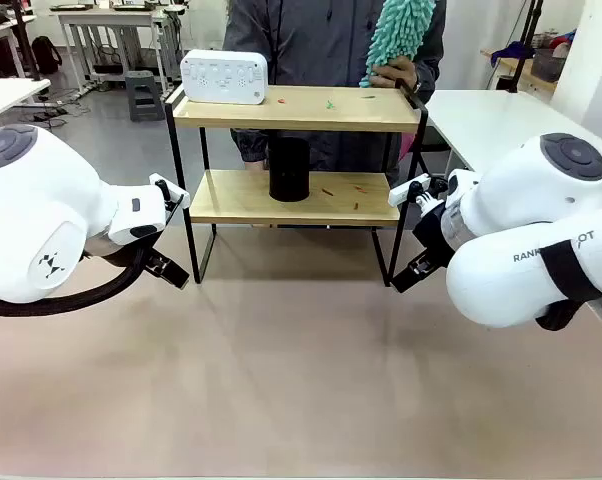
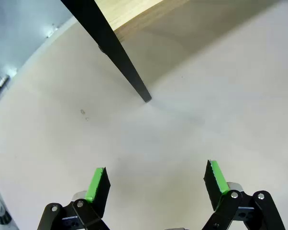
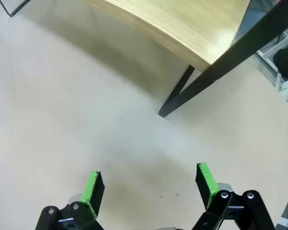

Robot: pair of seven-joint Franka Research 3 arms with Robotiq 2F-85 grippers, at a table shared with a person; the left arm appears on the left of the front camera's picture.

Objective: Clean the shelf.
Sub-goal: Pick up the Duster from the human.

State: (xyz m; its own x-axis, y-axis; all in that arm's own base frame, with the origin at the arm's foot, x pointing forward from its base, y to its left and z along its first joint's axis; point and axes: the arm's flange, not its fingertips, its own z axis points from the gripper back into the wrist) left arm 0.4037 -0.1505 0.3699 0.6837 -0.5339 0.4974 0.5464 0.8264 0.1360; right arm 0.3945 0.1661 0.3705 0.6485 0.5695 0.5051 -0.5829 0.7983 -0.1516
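The shelf (image 1: 297,110) stands at the table's far middle, two light wooden boards in a black frame. Small green and red scraps (image 1: 331,103) lie on its top board, and more red scraps (image 1: 327,191) on the lower one. Behind it a person's hand (image 1: 395,73) holds a teal fluffy duster (image 1: 401,32) over the top board's right end. My left gripper (image 1: 169,268) hangs low by the shelf's left front leg (image 2: 121,58), open and empty (image 2: 156,184). My right gripper (image 1: 409,272) sits by the right front leg (image 3: 206,76), also open and empty (image 3: 151,184).
A white box-shaped device (image 1: 224,77) sits on the top board's left end. A black cylinder (image 1: 289,169) stands on the lower board (image 3: 182,24). The beige table top (image 1: 301,380) stretches bare in front of the shelf. White tables stand behind, left and right.
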